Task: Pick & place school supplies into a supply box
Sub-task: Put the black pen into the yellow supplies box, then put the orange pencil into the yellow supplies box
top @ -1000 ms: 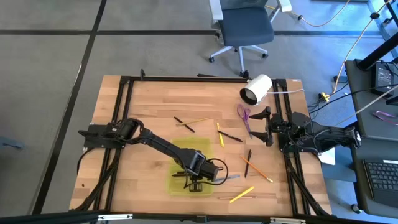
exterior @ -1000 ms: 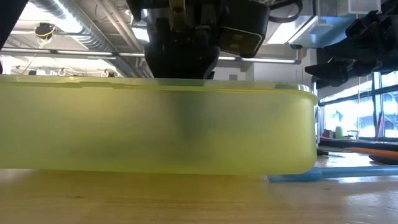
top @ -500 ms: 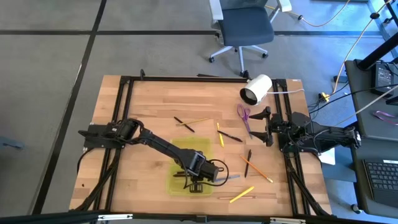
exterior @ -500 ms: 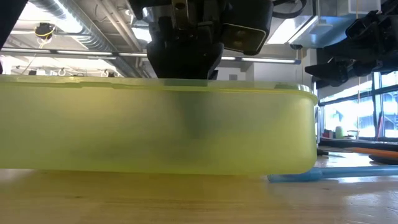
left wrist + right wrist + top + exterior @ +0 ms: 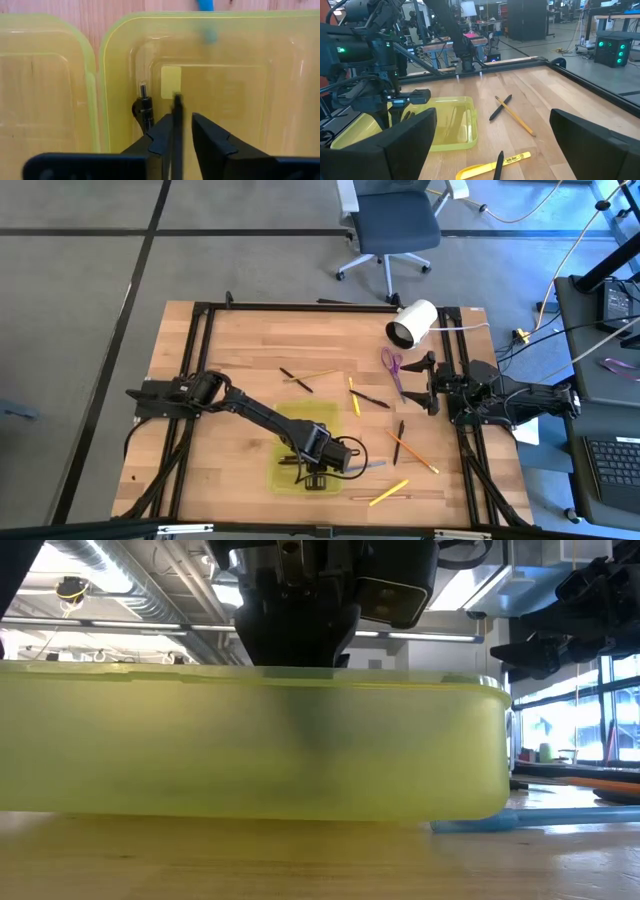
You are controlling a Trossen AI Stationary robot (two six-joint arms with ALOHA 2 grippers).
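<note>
The supply box (image 5: 298,442) lies open near the table's near edge, translucent yellow-green; it fills the low view (image 5: 250,750). My left gripper (image 5: 318,478) hangs over it, pointing down, open by a narrow gap (image 5: 181,120), with a black pen (image 5: 177,112) between the fingers. Another black pen (image 5: 144,112) lies on the box floor. Pens and pencils (image 5: 372,399) and purple scissors (image 5: 392,367) lie scattered on the table. My right gripper (image 5: 492,150) waits open at the table's right side (image 5: 432,385). My left gripper has the black pen (image 5: 177,130) between its fingers, running along them and pointing down into the box. The pen lies against one finger (image 5: 162,135); a strip of yellow shows between it and the other finger (image 5: 207,137). Whether its lower end rests on the box floor I cannot tell.
A white cylinder (image 5: 412,323) lies at the far right corner. A blue pen (image 5: 520,820) lies just right of the box. Yellow (image 5: 388,492) and orange (image 5: 405,448) pencils lie between the box and the right arm. An office chair (image 5: 390,225) stands beyond the table.
My left gripper has hardly moved above the box, and the dark shape seen through the box wall has hardly moved either. The right arm has kept still.
</note>
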